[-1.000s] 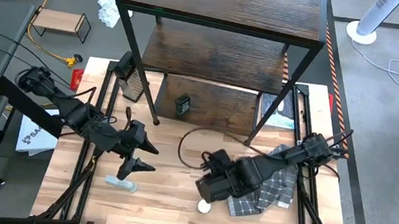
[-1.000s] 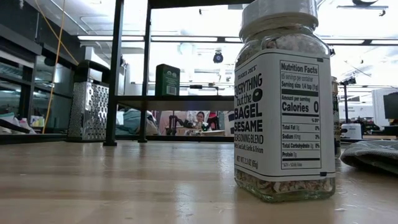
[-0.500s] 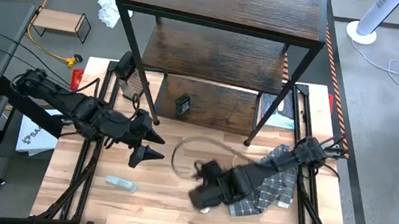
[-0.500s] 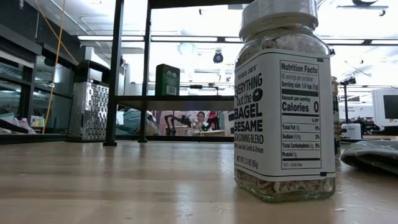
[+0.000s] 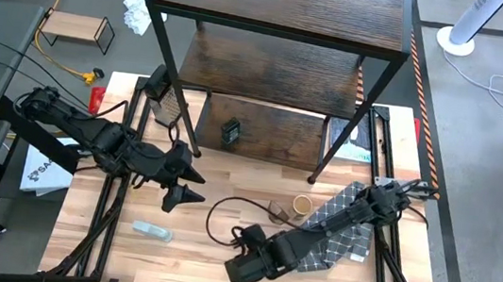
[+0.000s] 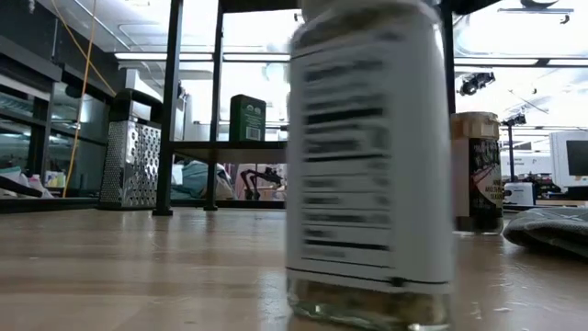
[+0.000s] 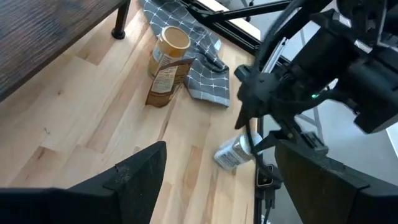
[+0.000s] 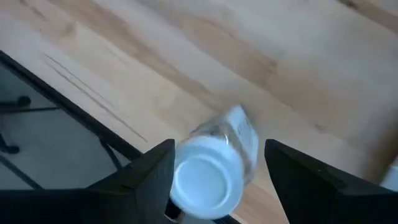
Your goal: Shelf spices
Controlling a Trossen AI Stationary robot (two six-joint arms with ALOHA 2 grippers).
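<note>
A white-capped spice jar stands near the table's front edge, blurred in the low view. My right gripper hangs open over it, pointing steeply down, with one finger on each side of the cap. A tan-lidded brown jar and a small brown packet stand by the checked cloth. A dark jar sits on the lowest board of the shelf. My left gripper hovers open and empty left of centre. My right gripper comes at the jar from above, its fingers astride the white cap. One finger lies against the cap's side, and a gap shows between the cap and the other finger. The jar's base stays on the table.
A checked cloth lies at the right under my right arm. A clear flat plastic object lies front left. A metal grater stands by the shelf's left legs. A loose cable loops on the wood.
My right gripper has come down and toward the table's near left, over the white-capped jar, uncovering the jar and packet by the cloth. The jar has slid toward the table's left along the tabletop. My left gripper has shifted slightly toward the far edge and rolled.
</note>
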